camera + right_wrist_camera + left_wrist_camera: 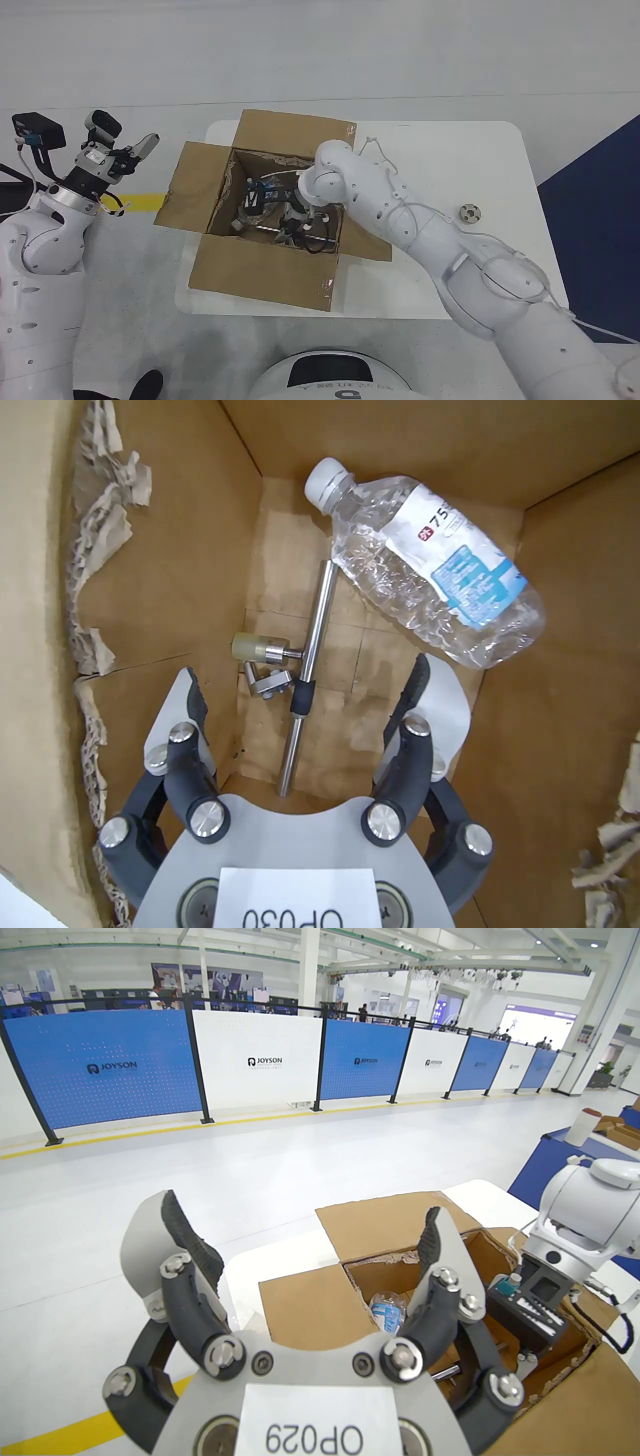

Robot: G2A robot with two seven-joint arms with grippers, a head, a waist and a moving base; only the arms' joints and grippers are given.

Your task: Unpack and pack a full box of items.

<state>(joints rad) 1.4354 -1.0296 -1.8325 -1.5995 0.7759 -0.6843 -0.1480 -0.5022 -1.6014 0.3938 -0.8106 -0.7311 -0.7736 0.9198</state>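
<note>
- While the right gripper (306, 675) hangs inside the open cardboard box (265, 272), its 2 fingers stand wide apart and hold nothing.
- Under it, on the box floor, lies a metal rod (320, 610) with a black sleeve, and a knobbed clamp piece (262, 649) touches its side.
- A clear plastic bottle (425, 570) with a white cap and a blue-and-white label lies tilted in 1 corner of the box, by the rod's far end.
- The box sits on the white counter (450, 160), its flaps folded outward and its inner edges torn.
- The left gripper (300, 1208) is raised off the counter's left side, over the floor, with its fingers spread and empty.
- 1 small round metal part (468, 212) lies on the counter, well apart from the box.
</note>
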